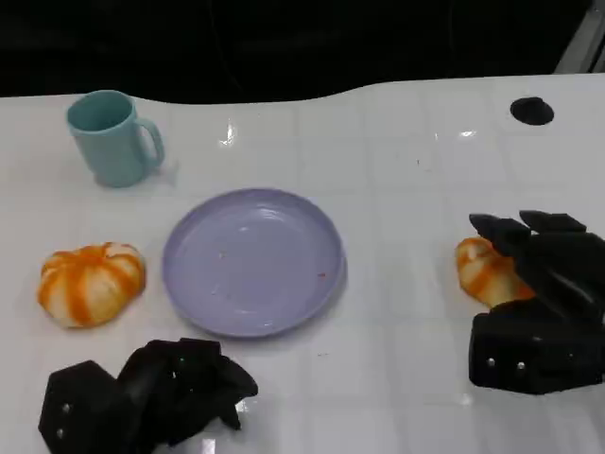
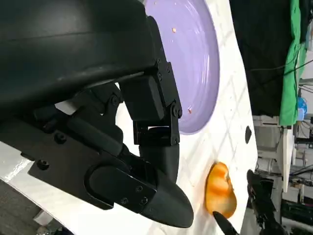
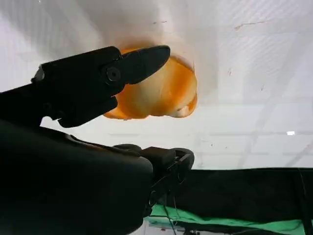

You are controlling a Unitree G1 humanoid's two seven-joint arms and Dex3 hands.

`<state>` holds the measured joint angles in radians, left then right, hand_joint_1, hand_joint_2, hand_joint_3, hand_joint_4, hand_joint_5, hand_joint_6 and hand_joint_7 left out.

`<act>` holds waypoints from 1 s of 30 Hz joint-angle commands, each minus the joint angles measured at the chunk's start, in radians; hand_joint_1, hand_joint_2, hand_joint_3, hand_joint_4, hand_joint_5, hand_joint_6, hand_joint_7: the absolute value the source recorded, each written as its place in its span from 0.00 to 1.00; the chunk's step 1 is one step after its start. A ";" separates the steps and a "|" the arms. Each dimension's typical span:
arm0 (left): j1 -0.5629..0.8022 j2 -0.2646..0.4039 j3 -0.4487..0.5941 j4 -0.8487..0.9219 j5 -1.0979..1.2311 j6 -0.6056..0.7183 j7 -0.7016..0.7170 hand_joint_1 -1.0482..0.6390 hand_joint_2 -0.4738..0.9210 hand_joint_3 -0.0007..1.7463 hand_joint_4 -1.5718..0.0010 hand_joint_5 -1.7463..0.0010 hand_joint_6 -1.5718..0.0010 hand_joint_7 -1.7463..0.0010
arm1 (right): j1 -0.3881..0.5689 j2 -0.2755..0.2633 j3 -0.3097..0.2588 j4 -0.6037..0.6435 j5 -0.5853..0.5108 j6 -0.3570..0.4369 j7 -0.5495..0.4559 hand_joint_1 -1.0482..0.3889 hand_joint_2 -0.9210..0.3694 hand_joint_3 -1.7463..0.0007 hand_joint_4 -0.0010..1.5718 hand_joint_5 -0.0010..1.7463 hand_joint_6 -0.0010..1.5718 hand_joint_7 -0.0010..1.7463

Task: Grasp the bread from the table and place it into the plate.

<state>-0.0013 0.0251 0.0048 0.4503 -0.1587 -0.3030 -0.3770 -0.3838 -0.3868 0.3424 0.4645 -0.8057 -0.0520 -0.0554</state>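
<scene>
A lilac plate [image 1: 253, 261] lies in the middle of the white table. One orange-striped bread roll [image 1: 480, 270] sits on the table to the plate's right, and my right hand [image 1: 534, 303] reaches over it with fingers spread around it. In the right wrist view a finger [image 3: 98, 78] crosses in front of this roll [image 3: 166, 93], which still rests on the table. A second striped roll [image 1: 91, 284] lies left of the plate. My left hand [image 1: 142, 397] rests near the front edge with its fingers curled in, holding nothing. The left wrist view shows the plate [image 2: 195, 63] and the right roll [image 2: 220, 188].
A teal mug [image 1: 113, 138] stands at the back left. A small black round mark [image 1: 531, 111] sits at the back right. The table's far edge runs along the dark background.
</scene>
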 commanded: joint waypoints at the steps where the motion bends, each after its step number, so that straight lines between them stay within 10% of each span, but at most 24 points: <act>1: 0.017 0.008 0.002 -0.009 0.007 0.010 0.009 0.00 0.94 0.00 0.43 0.14 0.13 0.65 | -0.043 0.003 0.021 0.084 0.015 0.012 0.010 0.49 0.07 1.00 0.06 0.09 0.16 0.01; 9: 0.025 0.006 0.001 -0.020 0.006 0.015 0.009 0.00 0.94 0.00 0.42 0.14 0.12 0.65 | -0.110 0.017 0.066 0.256 0.007 -0.012 -0.049 0.49 0.03 0.99 0.13 0.10 0.21 0.02; 14: 0.031 0.007 -0.001 -0.032 0.010 0.018 0.011 0.00 0.93 0.00 0.42 0.14 0.12 0.65 | -0.132 0.045 0.047 0.354 0.056 -0.067 -0.176 0.61 0.01 1.00 0.48 0.08 0.46 0.03; 15: 0.030 0.007 -0.001 -0.029 0.011 0.015 0.011 0.00 0.93 0.00 0.42 0.14 0.12 0.65 | -0.135 0.048 0.040 0.375 0.070 -0.096 -0.208 0.65 0.01 0.98 0.60 0.16 0.57 0.05; 16: 0.029 0.007 -0.001 -0.025 0.011 0.011 0.010 0.00 0.93 0.00 0.42 0.14 0.12 0.65 | -0.140 0.047 0.042 0.396 0.076 -0.128 -0.240 0.69 0.02 0.92 0.64 0.47 0.72 0.07; 18: 0.029 0.006 -0.001 -0.024 0.009 0.012 0.008 0.00 0.93 0.00 0.42 0.14 0.12 0.65 | -0.150 0.041 0.053 0.431 0.072 -0.176 -0.295 0.71 0.04 0.86 0.61 0.81 0.83 0.12; 20: 0.030 0.006 -0.002 -0.028 0.011 0.012 0.009 0.00 0.93 0.00 0.42 0.14 0.12 0.65 | -0.160 0.039 0.064 0.461 0.063 -0.199 -0.331 0.70 0.16 0.69 0.58 0.96 0.64 0.59; 22: 0.031 0.004 -0.003 -0.033 0.011 0.018 0.014 0.00 0.93 0.00 0.42 0.14 0.12 0.66 | -0.170 0.040 0.071 0.487 0.062 -0.215 -0.357 0.70 0.22 0.62 0.55 0.99 0.51 0.82; 30: 0.030 0.004 -0.003 -0.031 0.012 0.016 0.017 0.00 0.94 0.00 0.43 0.15 0.12 0.66 | -0.189 0.052 0.075 0.531 0.075 -0.241 -0.425 0.70 0.26 0.59 0.53 1.00 0.47 0.86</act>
<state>0.0215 0.0190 -0.0013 0.4175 -0.1541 -0.2919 -0.3673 -0.5740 -0.3333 0.4184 0.9735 -0.7471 -0.2833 -0.4582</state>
